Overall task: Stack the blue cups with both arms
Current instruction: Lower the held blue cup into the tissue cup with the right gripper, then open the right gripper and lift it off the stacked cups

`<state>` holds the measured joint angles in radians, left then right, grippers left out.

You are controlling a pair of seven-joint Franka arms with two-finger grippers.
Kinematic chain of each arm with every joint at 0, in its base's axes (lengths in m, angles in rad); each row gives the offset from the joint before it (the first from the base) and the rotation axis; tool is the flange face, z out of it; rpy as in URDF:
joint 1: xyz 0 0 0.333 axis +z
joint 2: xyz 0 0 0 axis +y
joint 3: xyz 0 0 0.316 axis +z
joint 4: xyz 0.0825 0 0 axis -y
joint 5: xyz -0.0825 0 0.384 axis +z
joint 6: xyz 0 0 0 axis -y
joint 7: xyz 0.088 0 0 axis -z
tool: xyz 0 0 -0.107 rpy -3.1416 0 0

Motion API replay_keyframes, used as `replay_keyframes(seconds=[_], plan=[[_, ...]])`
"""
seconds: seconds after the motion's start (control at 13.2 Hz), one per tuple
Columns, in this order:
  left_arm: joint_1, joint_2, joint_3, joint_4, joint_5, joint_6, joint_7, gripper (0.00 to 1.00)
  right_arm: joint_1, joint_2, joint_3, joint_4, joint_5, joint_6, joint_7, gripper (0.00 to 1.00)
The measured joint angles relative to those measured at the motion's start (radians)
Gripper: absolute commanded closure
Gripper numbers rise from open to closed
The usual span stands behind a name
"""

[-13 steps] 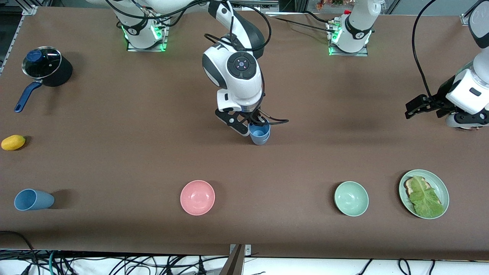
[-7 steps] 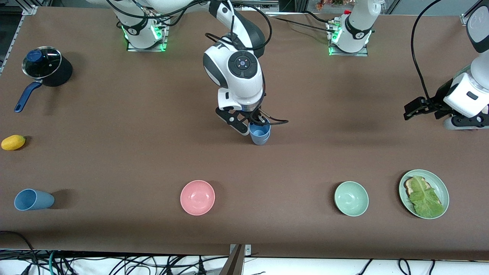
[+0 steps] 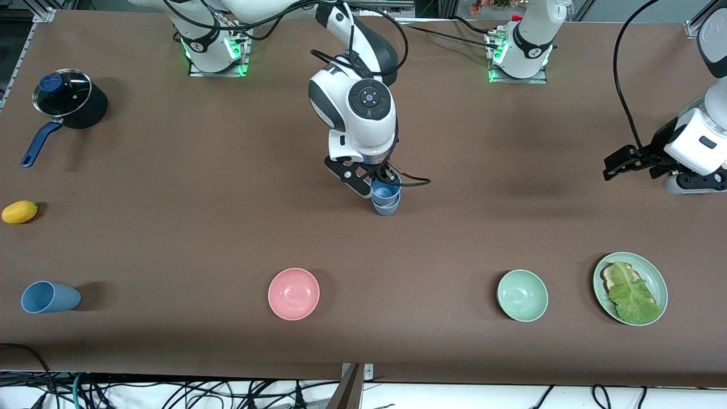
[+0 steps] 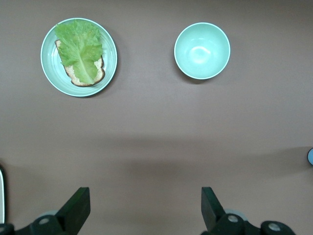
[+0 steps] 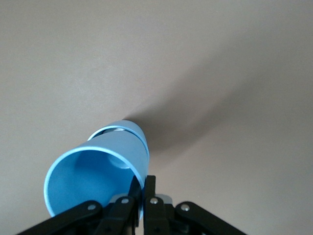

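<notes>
Three matte blue plastic tumblers in play: right gripper is clamped on the rim of one blue cup at mid-table, its base sitting in the mouth of a second blue cup standing on the brown table; third blue cup lies on its side near the front edge at the right arm's end. In the right wrist view the held cup fills the foreground and only a sliver of the lower cup's rim shows past it, so seating depth is unclear; one finger is hidden inside the cup wall. Left gripper waits with fingers spread apart over bare table at the left arm's end, holding nothing; its arm is cut off by the frame edge. Around: pink bowl, pale green bowl, green plate with lettuce on toast, yellow lemon, black lidded saucepan with blue handle. Nothing stands close to the stack.
</notes>
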<state>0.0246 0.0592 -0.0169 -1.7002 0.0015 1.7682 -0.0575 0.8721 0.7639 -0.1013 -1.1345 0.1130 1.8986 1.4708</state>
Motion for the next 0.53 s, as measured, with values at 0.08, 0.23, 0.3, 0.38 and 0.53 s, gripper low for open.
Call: replay_keyframes(seconds=[0.08,0.23,0.3,0.38,0.53], plan=[[0.000,0.001,0.000,0.000,0.000,0.000,0.000,0.00,-0.001,0.001,-0.001,0.000,0.000,0.000,0.000,0.00],[0.000,0.003,0.000,0.000,0.000,0.000,0.000,0.00,-0.005,0.000,-0.008,0.004,0.000,0.000,0.000,0.00],[0.000,0.003,0.000,0.000,0.000,0.000,0.000,0.00,-0.006,-0.001,-0.013,0.009,-0.003,-0.004,0.000,0.00],[0.000,0.004,0.000,0.000,0.000,0.000,0.000,0.00,-0.006,-0.002,-0.022,0.014,-0.008,-0.017,-0.001,0.00],[0.000,0.005,0.000,0.000,0.000,0.000,0.000,0.00,-0.007,-0.014,-0.054,0.034,-0.013,-0.072,-0.059,0.00]])
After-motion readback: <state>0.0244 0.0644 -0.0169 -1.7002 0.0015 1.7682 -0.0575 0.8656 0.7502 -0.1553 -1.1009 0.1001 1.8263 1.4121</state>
